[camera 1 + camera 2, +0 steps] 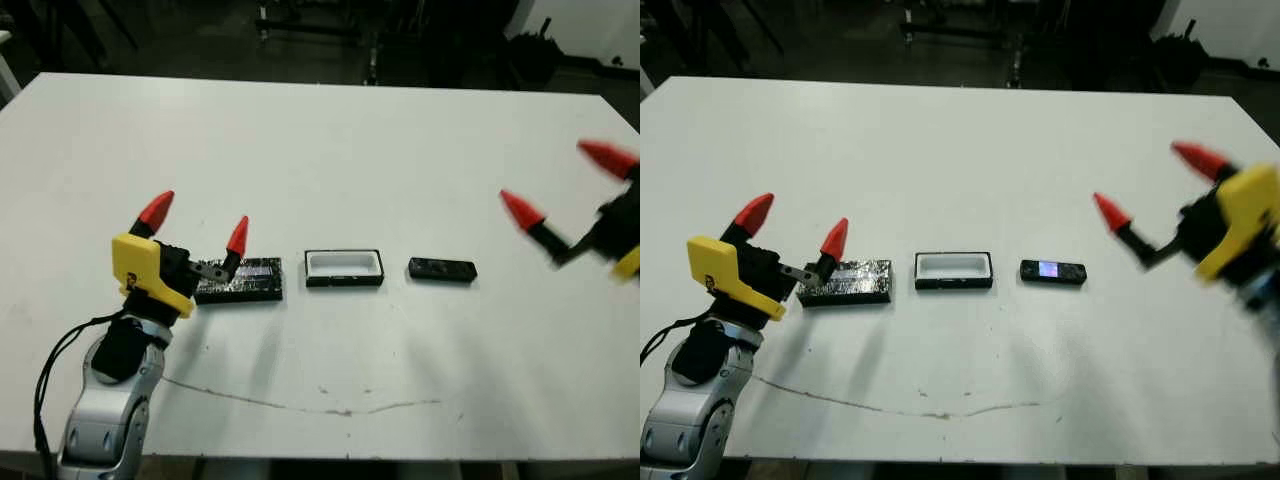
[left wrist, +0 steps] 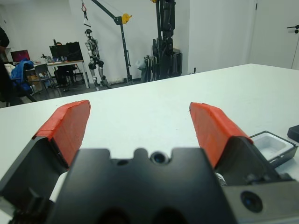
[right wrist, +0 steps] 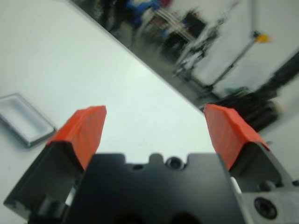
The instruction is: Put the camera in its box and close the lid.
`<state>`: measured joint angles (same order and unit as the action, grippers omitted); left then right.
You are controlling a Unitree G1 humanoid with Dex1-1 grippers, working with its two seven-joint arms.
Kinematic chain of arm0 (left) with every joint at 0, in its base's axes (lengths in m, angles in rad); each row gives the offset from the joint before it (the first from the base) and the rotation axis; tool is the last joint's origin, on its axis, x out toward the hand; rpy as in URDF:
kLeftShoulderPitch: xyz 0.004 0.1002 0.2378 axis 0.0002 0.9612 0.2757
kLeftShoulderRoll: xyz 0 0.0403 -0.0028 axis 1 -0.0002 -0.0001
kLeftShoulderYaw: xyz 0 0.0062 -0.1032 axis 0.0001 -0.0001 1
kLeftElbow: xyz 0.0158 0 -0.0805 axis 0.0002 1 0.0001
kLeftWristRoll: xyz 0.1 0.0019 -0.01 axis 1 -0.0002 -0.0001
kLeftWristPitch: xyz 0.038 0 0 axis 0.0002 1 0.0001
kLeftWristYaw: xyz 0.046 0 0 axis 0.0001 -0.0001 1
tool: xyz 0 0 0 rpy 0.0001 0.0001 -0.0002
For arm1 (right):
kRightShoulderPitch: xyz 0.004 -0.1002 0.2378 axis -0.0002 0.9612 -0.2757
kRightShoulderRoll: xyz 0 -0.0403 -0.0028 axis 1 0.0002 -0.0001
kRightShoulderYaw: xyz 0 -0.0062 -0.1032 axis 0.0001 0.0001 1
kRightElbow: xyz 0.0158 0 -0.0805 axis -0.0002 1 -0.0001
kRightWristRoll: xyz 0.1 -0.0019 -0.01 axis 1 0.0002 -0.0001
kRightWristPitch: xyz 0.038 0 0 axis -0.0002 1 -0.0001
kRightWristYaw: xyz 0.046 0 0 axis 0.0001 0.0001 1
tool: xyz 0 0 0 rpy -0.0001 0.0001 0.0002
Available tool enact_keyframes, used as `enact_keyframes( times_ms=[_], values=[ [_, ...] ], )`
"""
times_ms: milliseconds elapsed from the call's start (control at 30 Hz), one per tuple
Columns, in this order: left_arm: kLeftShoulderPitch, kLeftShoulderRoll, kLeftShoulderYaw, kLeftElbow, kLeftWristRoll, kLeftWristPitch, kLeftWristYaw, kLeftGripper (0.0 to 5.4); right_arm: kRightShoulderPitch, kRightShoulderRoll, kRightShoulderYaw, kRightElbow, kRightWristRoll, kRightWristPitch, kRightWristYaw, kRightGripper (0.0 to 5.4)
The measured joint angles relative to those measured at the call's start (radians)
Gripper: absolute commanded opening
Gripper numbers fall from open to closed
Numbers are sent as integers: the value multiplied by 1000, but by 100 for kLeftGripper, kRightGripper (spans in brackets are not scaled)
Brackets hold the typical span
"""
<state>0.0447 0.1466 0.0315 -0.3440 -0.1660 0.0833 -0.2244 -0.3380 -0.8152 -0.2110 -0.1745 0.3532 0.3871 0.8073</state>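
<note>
No brand, label or writing can be read on anything before me. Taking the box [image 1: 344,268] as my mark, it sits open near the middle of the white table [image 1: 320,140], its white lining showing inside the black rim. Nearest to me, my left gripper [image 1: 197,225] hangs low at the table's near left, its two red-tipped fingers spread wide apart and holding nothing. The lid [image 1: 240,279] lies flat just to the left of the box, a narrow gap of table between them, and my left gripper's inner finger is above the lid, only overlapping its left end in my view; it does not touch. The camera [image 1: 442,269] lies flat to the right of the box, apart from it, all three in one row across the table. Farther to the right of the camera, and well apart from it, my right gripper [image 1: 1150,198] hovers above the table, fingers splayed wide and empty.
</note>
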Motion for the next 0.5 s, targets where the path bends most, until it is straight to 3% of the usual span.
enact_keyframes(
  times_ms=[233, 500],
  values=[
    [7, -1, -1, -1, -6, 1, 1, 539, -249, -40, 236, 290, -50, -5, 317, 540],
    [13, -1, -5, -5, -2, 2, 3, 539, -420, 7, 442, 558, -173, -105, 601, 540]
  ],
)
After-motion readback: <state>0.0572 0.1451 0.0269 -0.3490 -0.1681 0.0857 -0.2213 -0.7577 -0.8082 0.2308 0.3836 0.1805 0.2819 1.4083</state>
